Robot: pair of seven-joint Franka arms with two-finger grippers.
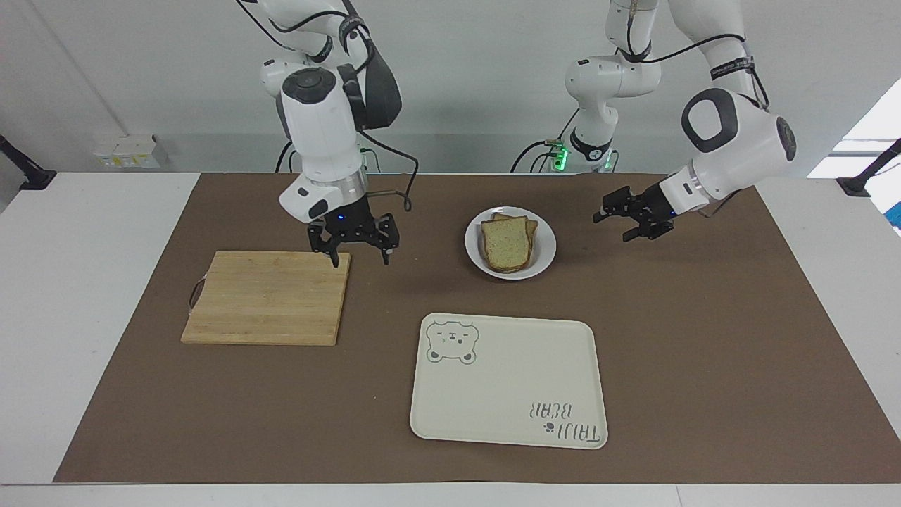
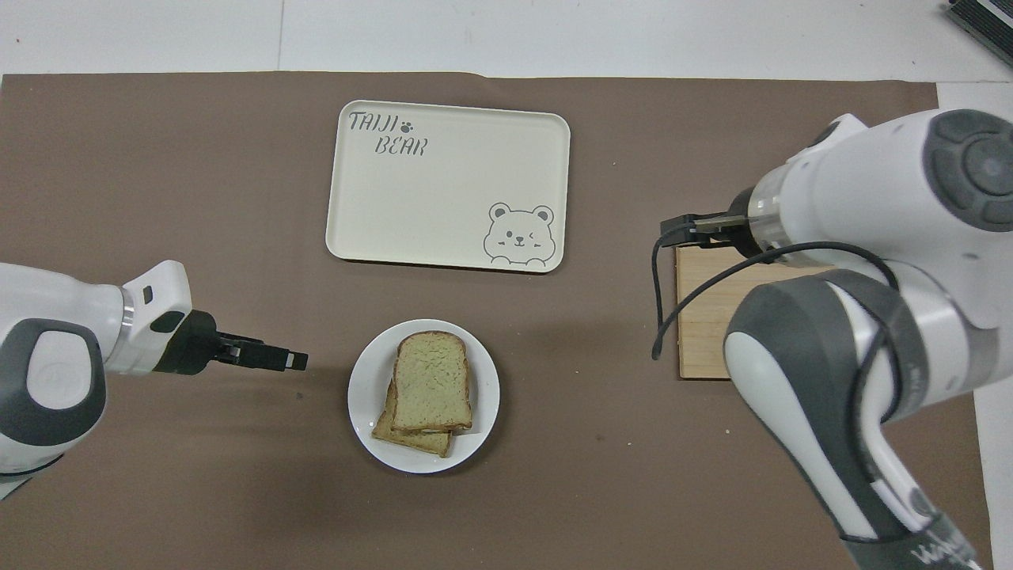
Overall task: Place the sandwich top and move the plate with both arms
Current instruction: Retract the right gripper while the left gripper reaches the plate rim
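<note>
1. Facing view: the plate [image 1: 510,243] sits on the brown mat [image 1: 704,338], close to the mat's edge by the robots and about midway along it.
2. The sandwich top [image 1: 505,243] lies flat on another slice in the plate.
3. The right gripper [image 1: 359,257] hangs over the cutting board [image 1: 267,297], above the board's corner nearest the tray, jaws spread wide and holding nothing.
4. The left gripper [image 1: 631,224] hovers over bare mat beside the plate, toward the left arm's end of the table, jaws wide, holding nothing.
5. The cream tray [image 1: 507,380] lies farther from the robots than the plate.
6. Overhead view: the sandwich top [image 2: 431,380] covers most of the lower slice; the plate [image 2: 368,388] rim shows all round.
7. The left gripper [image 2: 294,362] points at the plate, apart from its rim.
8. The right gripper [image 2: 684,230] is over the cutting board [image 2: 700,317] edge; its arm hides most of the board.
</note>
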